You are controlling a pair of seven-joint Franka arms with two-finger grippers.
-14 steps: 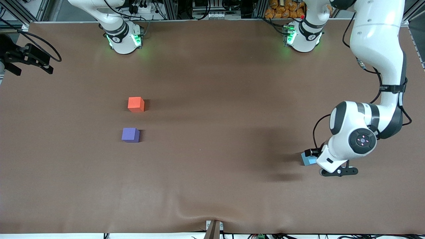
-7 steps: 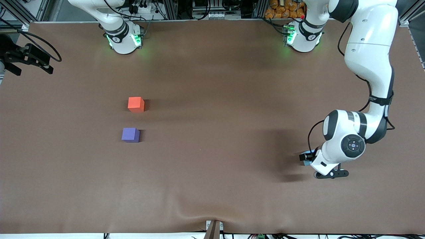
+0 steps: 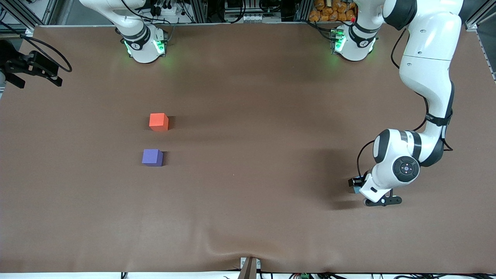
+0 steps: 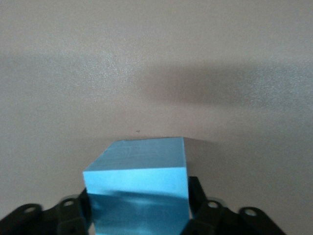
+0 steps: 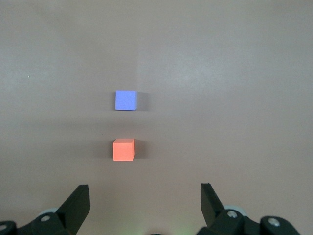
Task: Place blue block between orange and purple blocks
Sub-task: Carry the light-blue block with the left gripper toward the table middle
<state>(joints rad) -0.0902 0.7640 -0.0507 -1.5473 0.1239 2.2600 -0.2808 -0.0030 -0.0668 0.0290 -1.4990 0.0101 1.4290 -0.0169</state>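
The blue block (image 4: 137, 191) sits between the fingers of my left gripper (image 4: 139, 208), which is closing on it. In the front view the left gripper (image 3: 354, 185) is low over the table at the left arm's end, and only a sliver of the blue block (image 3: 353, 190) shows under the wrist. The orange block (image 3: 158, 121) and the purple block (image 3: 152, 157) sit on the table toward the right arm's end, the purple one nearer the front camera, with a gap between them. My right gripper (image 5: 144, 205) is open and empty, high above the orange block (image 5: 123, 149) and purple block (image 5: 125, 100).
The brown table cover (image 3: 248, 186) has a raised wrinkle near its front edge (image 3: 232, 244). My right gripper hangs high at the table's edge at the right arm's end. The right arm's hand is at the left edge of the front view.
My left gripper has come down around the blue block, and the left arm has drawn in. The right arm and the two other blocks have not moved.
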